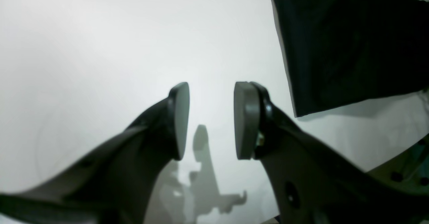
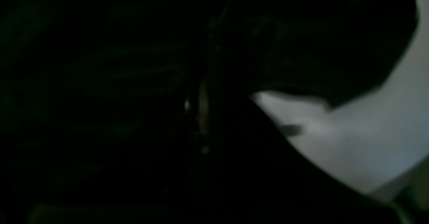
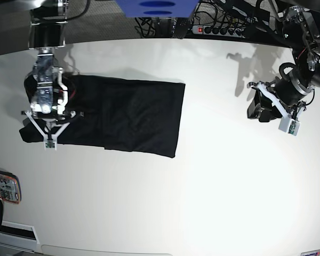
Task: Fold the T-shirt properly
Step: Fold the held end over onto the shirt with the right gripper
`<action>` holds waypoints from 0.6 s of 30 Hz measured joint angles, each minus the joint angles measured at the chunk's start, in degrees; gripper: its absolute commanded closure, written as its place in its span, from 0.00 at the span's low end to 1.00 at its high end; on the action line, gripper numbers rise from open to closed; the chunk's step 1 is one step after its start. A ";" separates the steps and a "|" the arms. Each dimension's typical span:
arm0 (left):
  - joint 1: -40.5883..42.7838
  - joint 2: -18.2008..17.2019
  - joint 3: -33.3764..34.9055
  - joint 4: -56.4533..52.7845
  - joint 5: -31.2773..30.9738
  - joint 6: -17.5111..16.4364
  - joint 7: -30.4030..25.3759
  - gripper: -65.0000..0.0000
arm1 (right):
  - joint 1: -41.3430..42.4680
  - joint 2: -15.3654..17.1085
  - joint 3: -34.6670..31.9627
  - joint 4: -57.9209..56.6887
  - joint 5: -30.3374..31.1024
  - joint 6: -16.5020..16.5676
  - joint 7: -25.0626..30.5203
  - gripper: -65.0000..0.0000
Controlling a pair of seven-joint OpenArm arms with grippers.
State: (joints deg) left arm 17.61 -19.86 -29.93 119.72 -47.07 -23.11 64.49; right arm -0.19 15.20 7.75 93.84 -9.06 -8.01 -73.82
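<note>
The black T-shirt (image 3: 122, 114) lies on the white table (image 3: 202, 186) at the left as a wide, flat rectangle, with its left end bunched. My right gripper (image 3: 44, 125) stands over that bunched left end. In the right wrist view, dark fabric (image 2: 301, 50) fills nearly the whole frame and the right gripper (image 2: 201, 117) appears shut on it, its fingers barely visible. My left gripper (image 3: 257, 109) hovers far to the right, away from the shirt. In its wrist view the left gripper (image 1: 211, 120) is open with nothing between the pads, and the T-shirt (image 1: 352, 46) lies beyond, at the upper right.
A power strip (image 3: 218, 29) and cables run along the table's far edge, next to a blue object (image 3: 154, 8). A small red-edged device (image 3: 2, 188) sits at the near left edge. Bare white table (image 1: 83, 50) stretches between the shirt and the left arm.
</note>
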 measured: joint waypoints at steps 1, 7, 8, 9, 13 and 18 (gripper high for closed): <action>0.00 0.00 0.00 0.00 0.00 -0.02 -0.02 0.67 | 0.33 -0.63 -1.40 0.52 -2.60 -0.20 -0.07 1.00; 0.02 0.00 0.00 0.00 0.00 0.00 0.00 0.67 | 2.43 -1.64 -10.58 5.11 -11.96 -0.11 -5.81 1.00; 0.00 0.00 0.00 0.00 0.00 0.00 -0.02 0.67 | 2.40 -2.64 -11.04 6.05 -12.57 -0.17 -6.43 1.00; 0.02 0.02 0.00 0.00 -0.02 -0.02 0.00 0.67 | 2.19 -3.61 -11.58 7.32 -13.20 -0.11 -7.19 1.00; 0.02 0.00 0.00 0.00 0.00 0.00 0.02 0.67 | 1.90 -6.19 -12.17 9.01 -12.48 0.17 -6.93 1.00; 0.00 0.00 0.02 0.00 0.17 0.00 0.00 0.67 | 1.75 -8.41 -19.06 12.07 -13.09 -0.17 -7.10 1.00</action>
State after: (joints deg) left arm 17.61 -19.86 -29.91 119.72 -46.89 -23.11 64.49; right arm 1.56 6.79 -11.31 105.91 -22.15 -8.19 -80.93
